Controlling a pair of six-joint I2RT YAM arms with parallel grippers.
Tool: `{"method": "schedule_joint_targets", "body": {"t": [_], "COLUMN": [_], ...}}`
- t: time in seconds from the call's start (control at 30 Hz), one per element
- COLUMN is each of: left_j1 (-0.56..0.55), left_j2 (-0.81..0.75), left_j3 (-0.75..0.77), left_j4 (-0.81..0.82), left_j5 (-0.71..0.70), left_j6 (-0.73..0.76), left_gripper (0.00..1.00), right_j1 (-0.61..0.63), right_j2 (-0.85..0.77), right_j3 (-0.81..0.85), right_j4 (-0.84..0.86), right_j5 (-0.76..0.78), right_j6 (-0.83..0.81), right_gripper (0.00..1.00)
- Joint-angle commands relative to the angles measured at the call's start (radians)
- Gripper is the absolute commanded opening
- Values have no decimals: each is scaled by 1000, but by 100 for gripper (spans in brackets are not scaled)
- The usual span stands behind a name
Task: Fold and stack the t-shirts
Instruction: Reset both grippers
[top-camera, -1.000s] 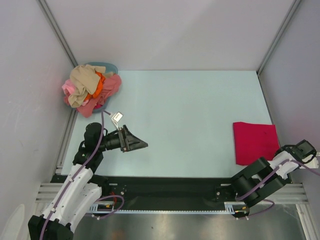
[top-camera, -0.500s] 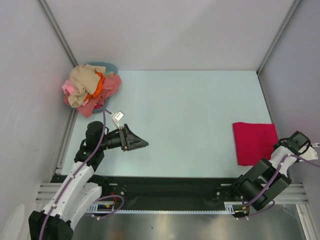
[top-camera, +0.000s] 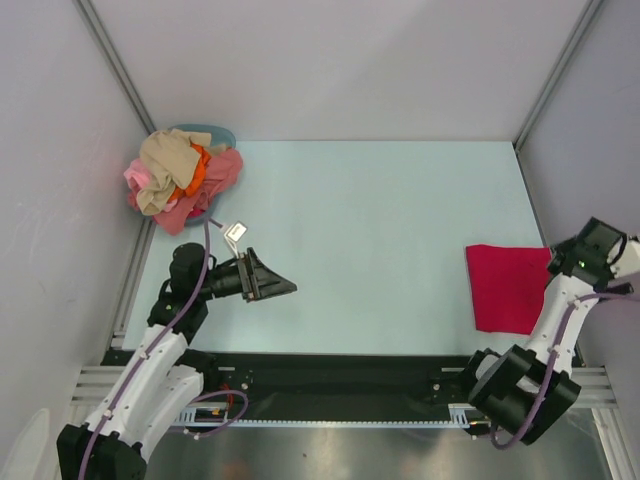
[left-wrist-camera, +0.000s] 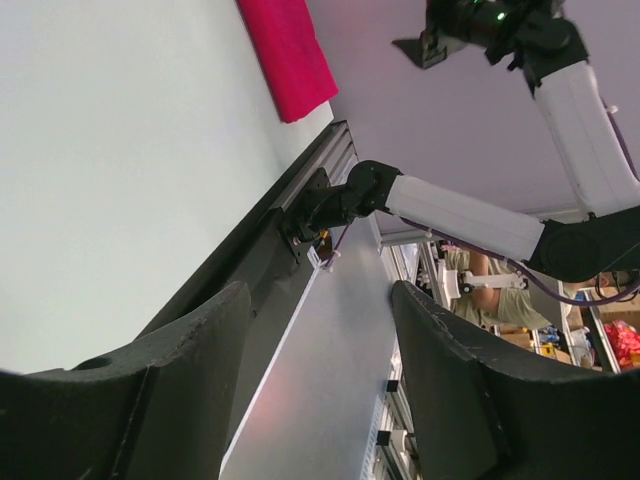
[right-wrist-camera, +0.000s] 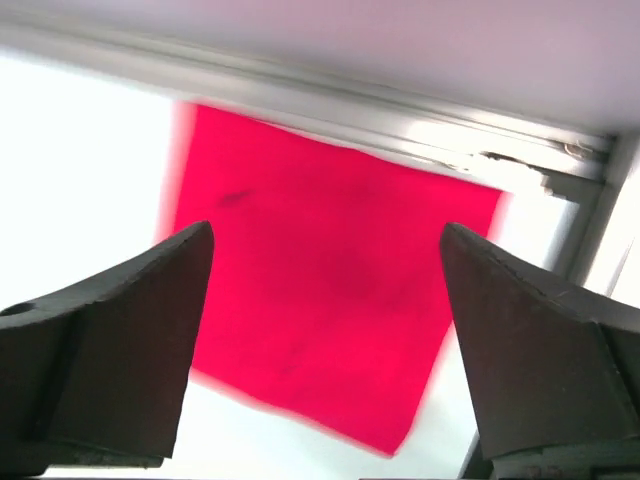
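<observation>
Crimson t-shirt (right-wrist-camera: 320, 270) folded flat ahead of wide-open, empty right jaws, left jaws parted and empty, t-shirt heap (top-camera: 180, 180) behind them.

The heap of t-shirts (top-camera: 180, 180) sits in the far left corner of the table (top-camera: 370, 220), piled over the tub (top-camera: 215, 131); the folded t-shirt (top-camera: 508, 285) lies flat at the right edge, nearer the front; the left gripper (top-camera: 283, 288) hangs before the heap; the right gripper (right-wrist-camera: 325, 240) hangs over the folded t-shirt's right edge.
</observation>
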Motion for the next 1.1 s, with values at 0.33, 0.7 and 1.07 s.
{"method": "schedule_joint_targets", "body": {"t": [0.33, 0.7, 1.07], "left_j1": [-1, -1, -23], "left_j2": [-222, -418, -659], "left_j3": [-125, -456, -634], "left_j4": [-26, 116, 305], "left_j5": [-174, -179, -82], "left_j6": [-6, -176, -345], "left_gripper": [73, 78, 78], "right_j1": [1168, 1566, 1678], "right_j2": [138, -108, -935], "right_j3": [174, -500, -932], "right_j4": [67, 724, 625], "right_j5": [9, -261, -259], "right_j6": [134, 435, 653], "right_gripper": [100, 100, 100]}}
